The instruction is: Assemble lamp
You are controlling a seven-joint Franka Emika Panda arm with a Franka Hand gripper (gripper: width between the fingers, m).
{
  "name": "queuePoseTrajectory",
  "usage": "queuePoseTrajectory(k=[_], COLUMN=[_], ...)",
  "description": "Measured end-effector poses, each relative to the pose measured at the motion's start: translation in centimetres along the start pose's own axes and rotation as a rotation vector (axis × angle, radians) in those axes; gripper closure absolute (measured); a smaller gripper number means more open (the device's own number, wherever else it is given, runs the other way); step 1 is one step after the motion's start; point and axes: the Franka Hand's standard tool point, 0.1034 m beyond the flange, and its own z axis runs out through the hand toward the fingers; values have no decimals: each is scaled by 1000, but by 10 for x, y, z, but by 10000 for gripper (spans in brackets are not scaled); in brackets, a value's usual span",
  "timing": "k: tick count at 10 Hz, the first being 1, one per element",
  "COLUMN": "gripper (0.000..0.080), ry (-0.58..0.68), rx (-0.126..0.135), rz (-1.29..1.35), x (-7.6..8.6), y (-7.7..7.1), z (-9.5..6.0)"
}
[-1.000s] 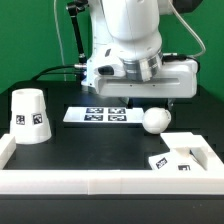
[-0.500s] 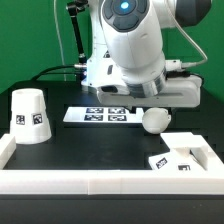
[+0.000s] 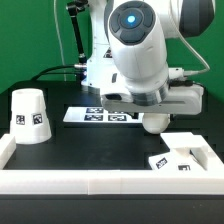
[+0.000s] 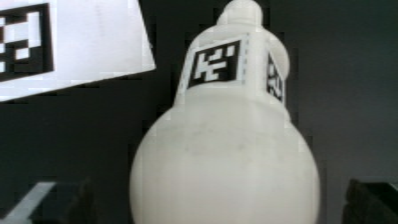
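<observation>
Lying on its side on the dark bench, the bulb is seen near the marker board and directly under the tool. The tool's fingers are spread to either side, apparently not yet touching it. Light, rigid, smooth plastic is judged, so a square grip across the widest part is advised, since curved sides could slip.

The shade is white, with black-and-white square tags on its side. The bulb is white too, with a black-and-white tag on its neck. The base is white with similar tags. The marker board is white with black-patterned tags. The counter is black and the backdrop green.
</observation>
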Motion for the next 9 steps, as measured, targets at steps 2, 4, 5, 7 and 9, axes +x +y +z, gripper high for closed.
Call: queuePoseTrajectory(k=[2, 4, 5, 7, 9], gripper=[101, 101, 101, 189, 223], ry=[-5, -6, -6, -4, -1], rx=[-14, -22, -23, -23, -23], rz=[1, 0, 1, 0, -1], x=[-3, -3, -3, -2, -2], y=[-3, -3, -2, -2, -2], z=[11, 21, 23, 24, 23])
